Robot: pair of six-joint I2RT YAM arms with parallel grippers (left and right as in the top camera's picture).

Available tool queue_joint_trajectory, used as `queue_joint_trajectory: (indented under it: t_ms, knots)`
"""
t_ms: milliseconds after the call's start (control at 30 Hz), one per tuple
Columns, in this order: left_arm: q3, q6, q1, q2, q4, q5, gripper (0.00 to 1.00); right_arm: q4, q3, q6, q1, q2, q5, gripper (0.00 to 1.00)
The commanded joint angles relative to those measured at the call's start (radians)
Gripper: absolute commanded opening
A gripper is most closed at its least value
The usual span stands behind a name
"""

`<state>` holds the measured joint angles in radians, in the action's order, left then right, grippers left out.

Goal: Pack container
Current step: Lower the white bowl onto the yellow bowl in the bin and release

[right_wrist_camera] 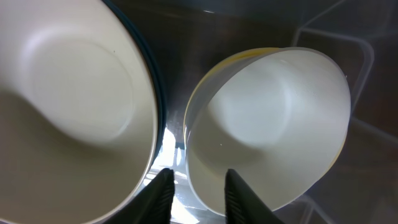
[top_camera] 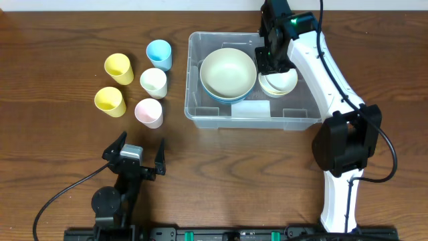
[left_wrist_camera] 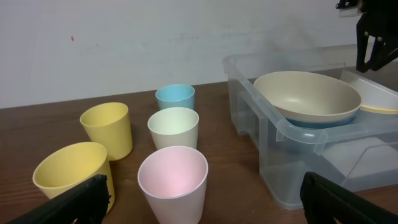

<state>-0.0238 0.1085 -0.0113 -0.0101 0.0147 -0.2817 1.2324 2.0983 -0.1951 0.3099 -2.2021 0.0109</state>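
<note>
Your right gripper [right_wrist_camera: 199, 193] narrowly parted astride white bowl [right_wrist_camera: 273, 118] rim, container [top_camera: 227, 35] 3 o'clock side; if you lift crooked, finger may snag rim, tip bowl; left gripper [top_camera: 142, 142] wide, empty.

Five empty cups stand upright, close together, on the brown wooden table [top_camera: 53, 40]: far yellow cup [top_camera: 118, 67], near yellow cup [top_camera: 110, 101], blue cup [top_camera: 159, 53], cream cup [top_camera: 154, 82] and pink cup [top_camera: 149, 112]. The two yellow ones are on the left, and the blue, cream and pink ones run far to near beside them. Right of the cups, a large cream bowl [top_camera: 229, 72] sits nested in a blue bowl [left_wrist_camera: 317, 120]. Just beside it, a smaller white bowl [top_camera: 279, 84] is nested in a yellow-rimmed bowl [left_wrist_camera: 380, 109], and a plain white wall [left_wrist_camera: 124, 37] is behind.
</note>
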Motion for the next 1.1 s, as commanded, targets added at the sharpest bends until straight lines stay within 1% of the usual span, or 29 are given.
queue_joint_trajectory:
  t_ms: [0,133,233,467,800,1000,1067]
  knots:
    - [0.020,-0.001,-0.005,0.006,0.032,-0.006,0.98,-0.005,-0.013,-0.013,0.019,-0.005,0.005,0.22]
    - [0.020,-0.001,-0.005,0.006,0.032,-0.006,0.98,-0.011,-0.024,-0.029,0.019,-0.005,0.006,0.09]
    - [0.020,-0.001,-0.005,0.006,0.032,-0.006,0.98,-0.014,-0.028,-0.029,0.019,-0.006,0.010,0.05]
    - [0.020,-0.001,-0.005,0.006,0.032,-0.006,0.98,-0.039,-0.056,-0.031,0.019,-0.009,0.025,0.03]
    - [0.020,-0.001,-0.005,0.006,0.032,-0.006,0.98,-0.101,-0.150,-0.036,0.018,-0.009,0.049,0.01]
    - [0.020,-0.001,-0.005,0.006,0.032,-0.006,0.98,-0.112,-0.126,-0.035,0.017,-0.006,0.043,0.01]
    - [0.020,-0.001,-0.005,0.006,0.032,-0.006,0.98,-0.096,-0.092,-0.033,0.016,0.000,0.041,0.05]
